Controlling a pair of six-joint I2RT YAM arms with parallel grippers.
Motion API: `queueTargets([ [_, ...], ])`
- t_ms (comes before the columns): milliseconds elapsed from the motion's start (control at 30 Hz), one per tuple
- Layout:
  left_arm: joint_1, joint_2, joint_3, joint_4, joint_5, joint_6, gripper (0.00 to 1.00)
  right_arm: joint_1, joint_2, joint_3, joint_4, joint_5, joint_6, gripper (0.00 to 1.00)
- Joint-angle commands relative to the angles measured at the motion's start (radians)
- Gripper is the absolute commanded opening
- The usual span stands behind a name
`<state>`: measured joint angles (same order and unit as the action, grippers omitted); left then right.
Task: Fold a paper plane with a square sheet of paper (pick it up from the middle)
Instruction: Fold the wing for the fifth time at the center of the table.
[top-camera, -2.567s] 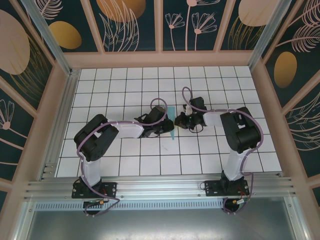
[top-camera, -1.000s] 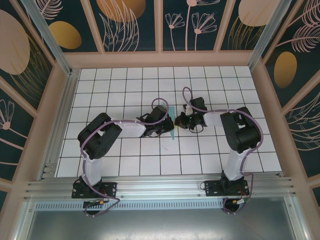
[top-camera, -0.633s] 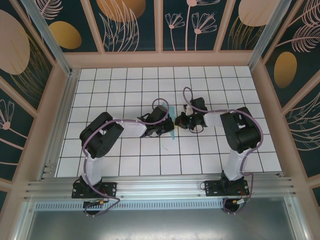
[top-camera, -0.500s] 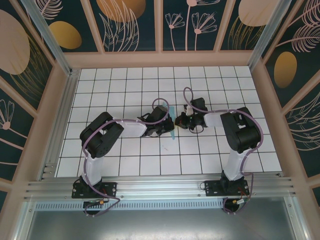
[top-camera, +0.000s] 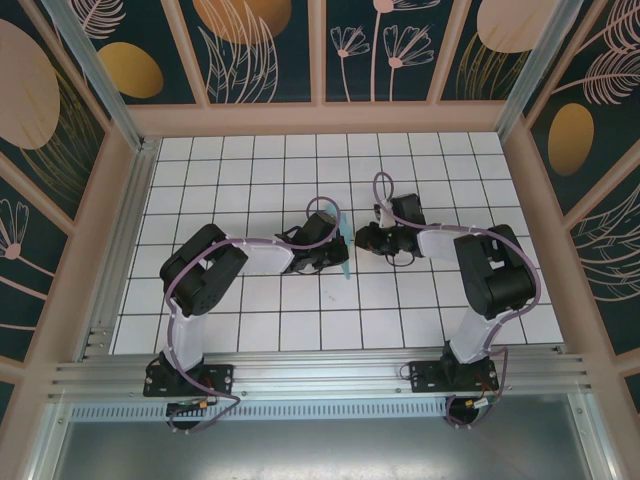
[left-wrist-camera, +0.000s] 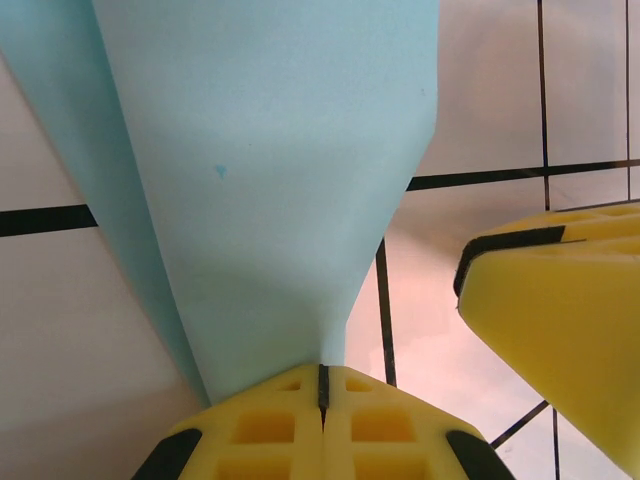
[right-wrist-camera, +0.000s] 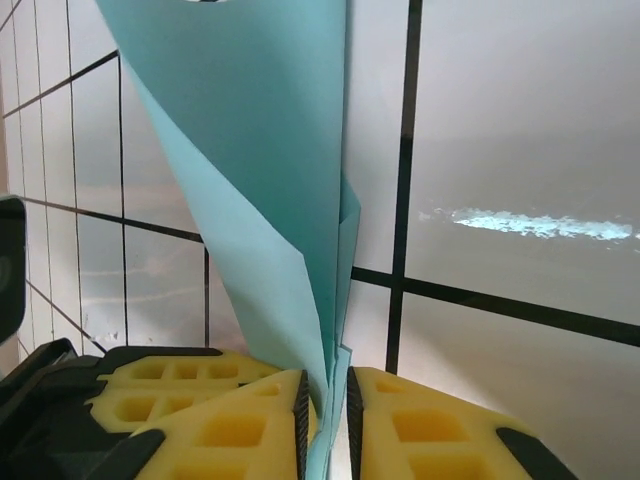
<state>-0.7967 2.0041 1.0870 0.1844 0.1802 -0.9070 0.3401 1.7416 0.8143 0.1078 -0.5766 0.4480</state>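
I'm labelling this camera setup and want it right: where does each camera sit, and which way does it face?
Top: above and behind the bases, looking down at the tiled table; left arm and right arm show, left tool and right tool meeting at the paper.
Left wrist: on the left arm, looking along its shut yellow fingers at the paper.
Right wrist: on the right arm, looking past its fingers.
Shared: both wrist views show the pinched paper over tiles.

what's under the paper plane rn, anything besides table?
White gridded table lies beneath the paper plane, seen around its edges. The tiles directly behind the paper are covered, so I can't check them. Left claw and right claw each pinch it.
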Motion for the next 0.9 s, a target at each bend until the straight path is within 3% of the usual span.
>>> queueTargets([
  [0,0.005,0.011,0.011,-0.060,0.008,0.035,0.00,-0.005,0.018,0.044,0.005,-0.021,-0.054,0.28],
  [500,0.004,0.014,0.010,-0.042,0.018,0.014,0.00,-0.003,0.153,0.121,0.036,-0.124,-0.107,0.29],
  [700,0.004,0.002,0.009,-0.042,0.022,0.020,0.00,-0.004,0.168,0.121,0.058,-0.147,-0.122,0.18],
  [867,0.004,-0.007,0.016,-0.046,0.031,0.032,0.00,-0.004,0.182,0.129,0.062,-0.149,-0.127,0.17],
])
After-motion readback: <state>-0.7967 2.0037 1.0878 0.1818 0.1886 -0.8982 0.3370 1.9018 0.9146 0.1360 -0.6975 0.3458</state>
